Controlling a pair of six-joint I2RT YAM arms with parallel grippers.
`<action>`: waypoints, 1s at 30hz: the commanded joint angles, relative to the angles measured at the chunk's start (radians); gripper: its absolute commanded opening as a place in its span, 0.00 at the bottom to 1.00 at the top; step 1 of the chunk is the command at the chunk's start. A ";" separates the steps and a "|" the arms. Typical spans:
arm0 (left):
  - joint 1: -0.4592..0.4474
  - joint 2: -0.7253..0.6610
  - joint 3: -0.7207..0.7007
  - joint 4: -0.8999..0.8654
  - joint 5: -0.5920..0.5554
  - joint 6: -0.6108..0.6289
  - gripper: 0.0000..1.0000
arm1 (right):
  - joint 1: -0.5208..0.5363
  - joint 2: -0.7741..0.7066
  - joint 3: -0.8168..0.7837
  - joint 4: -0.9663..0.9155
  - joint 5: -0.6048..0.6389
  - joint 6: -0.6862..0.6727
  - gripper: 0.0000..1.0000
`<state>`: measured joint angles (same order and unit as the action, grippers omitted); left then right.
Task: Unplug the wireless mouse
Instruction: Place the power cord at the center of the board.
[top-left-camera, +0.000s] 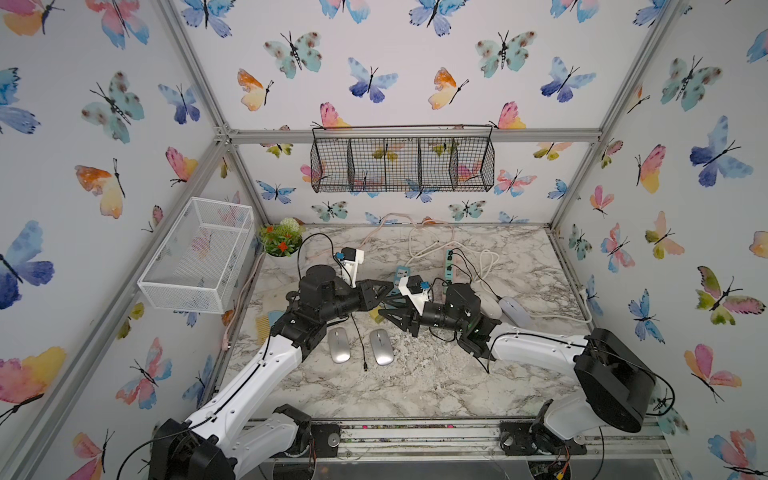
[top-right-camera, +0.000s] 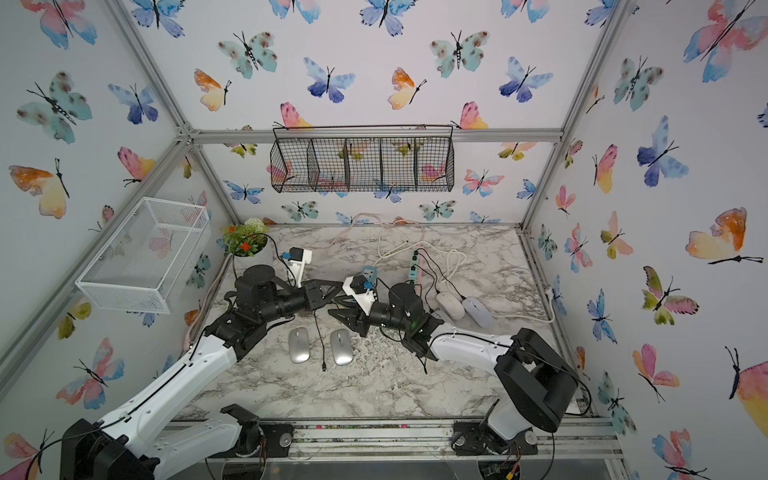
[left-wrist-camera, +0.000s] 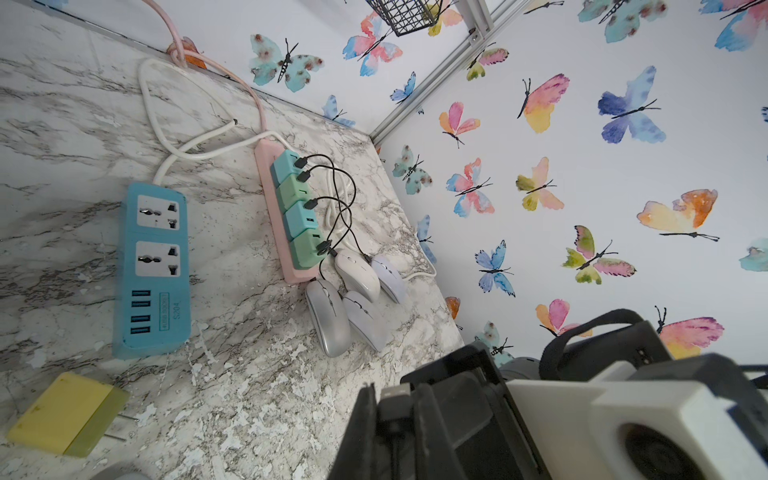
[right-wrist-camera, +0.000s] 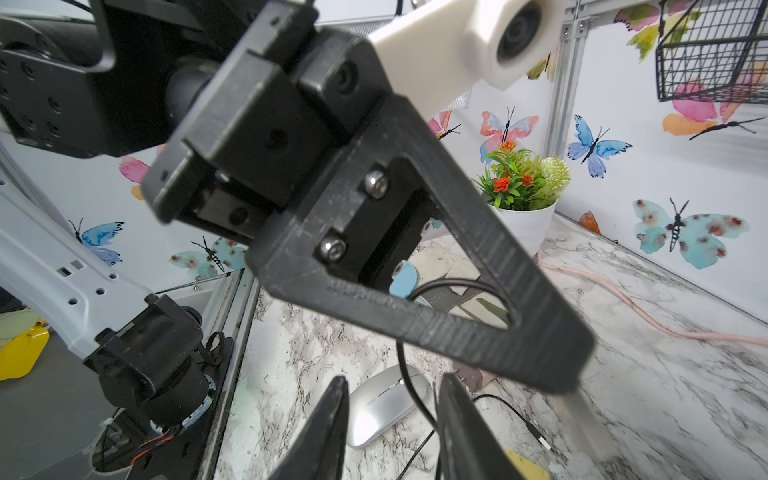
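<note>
The silver wireless mouse (top-left-camera: 381, 347) lies on the marble surface (top-left-camera: 415, 386) beside a second silver mouse (top-left-camera: 338, 345). A black cable (right-wrist-camera: 399, 357) lies between them, its free connector (top-left-camera: 365, 368) resting on the surface, seemingly out of both. The left end effector (left-wrist-camera: 397, 407) is clamped on another cable's upper plug (left-wrist-camera: 395, 392); the right end effector (right-wrist-camera: 394, 376) stands apart around the hanging cable. The right should close squarely on the cable, centred in the gap, before the left lets go.
</note>
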<state>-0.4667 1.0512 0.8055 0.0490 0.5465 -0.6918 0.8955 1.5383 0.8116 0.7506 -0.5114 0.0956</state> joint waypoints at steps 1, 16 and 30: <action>-0.005 -0.003 0.011 0.029 -0.011 -0.002 0.00 | 0.000 0.018 0.026 0.027 -0.029 0.010 0.32; -0.004 -0.056 -0.010 -0.011 -0.107 0.016 0.46 | 0.000 -0.020 -0.030 -0.001 0.087 0.065 0.01; 0.004 -0.117 -0.004 -0.271 -0.624 0.103 0.98 | 0.001 0.019 -0.022 -0.579 0.231 0.315 0.01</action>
<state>-0.4660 0.9291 0.7982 -0.1493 0.0639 -0.6163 0.8959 1.5047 0.7727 0.3202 -0.3080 0.3252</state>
